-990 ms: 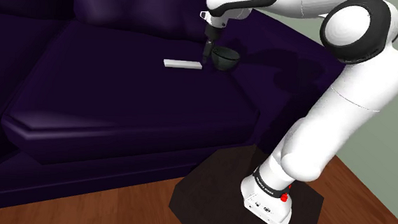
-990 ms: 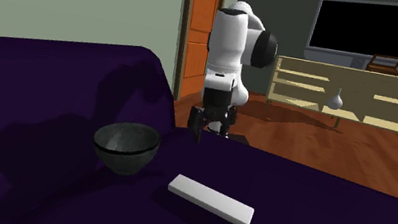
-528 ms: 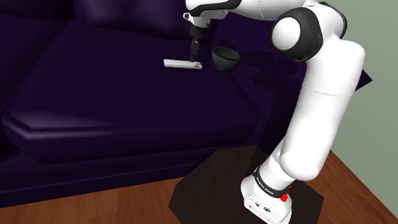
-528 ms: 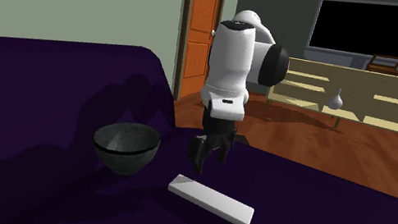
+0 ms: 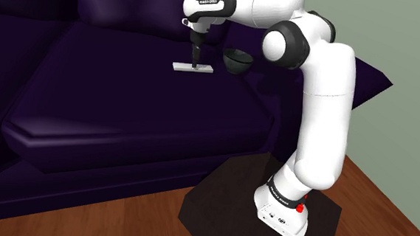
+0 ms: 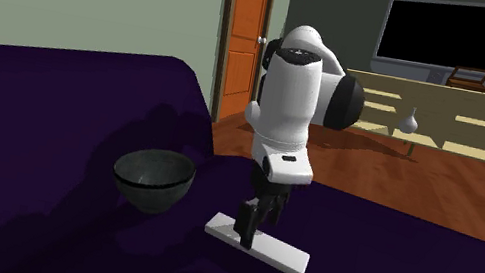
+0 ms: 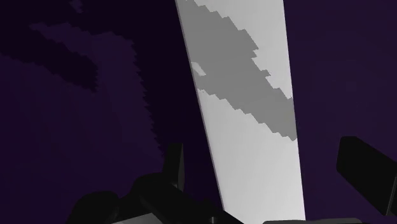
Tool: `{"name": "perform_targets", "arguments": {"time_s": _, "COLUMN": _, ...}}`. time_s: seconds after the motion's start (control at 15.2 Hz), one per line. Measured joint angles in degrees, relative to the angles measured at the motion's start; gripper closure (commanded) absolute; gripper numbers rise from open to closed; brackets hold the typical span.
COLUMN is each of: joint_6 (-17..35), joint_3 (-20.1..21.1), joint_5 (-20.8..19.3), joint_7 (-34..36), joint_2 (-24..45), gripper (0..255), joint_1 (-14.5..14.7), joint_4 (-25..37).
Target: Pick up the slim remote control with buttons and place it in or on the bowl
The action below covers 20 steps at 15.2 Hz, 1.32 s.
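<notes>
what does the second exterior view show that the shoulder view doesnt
Second exterior view adds: an orange door, a black screen and a shelf unit with a vase. Shoulder view adds: the stand and the arm's base on it. Both: the purple sofa, the bowl, the white remote beside it, and the fingers over the remote.
</notes>
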Motion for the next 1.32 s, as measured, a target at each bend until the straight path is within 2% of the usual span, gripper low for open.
{"name": "perform_targets", "arguments": {"time_s": 0.26, "joint_6": 2.9, "joint_3": 0.1, "joint_5": 0.2, "joint_7": -0.2, "joint_2": 0.3, "gripper": 0, "joint_1": 0.2, "joint_4": -2.6}}
{"name": "perform_targets", "arguments": {"time_s": 0.66, "joint_6": 3.3, "joint_3": 0.2, "joint_5": 0.3, "joint_7": -0.3, "joint_2": 0.7, "gripper": 0, "joint_1": 0.1, "joint_4": -2.6}}
{"name": "perform_targets", "arguments": {"time_s": 0.73, "joint_6": 3.3, "joint_3": 0.2, "joint_5": 0.3, "joint_7": -0.3, "joint_2": 0.7, "gripper": 255, "joint_1": 0.1, "joint_4": -2.6}}
{"name": "perform_targets", "arguments": {"time_s": 1.32, "joint_6": 3.3, "joint_3": 0.2, "joint_5": 0.3, "joint_7": -0.3, "joint_2": 0.6, "gripper": 255, "joint_1": 0.1, "joint_4": -2.6}}
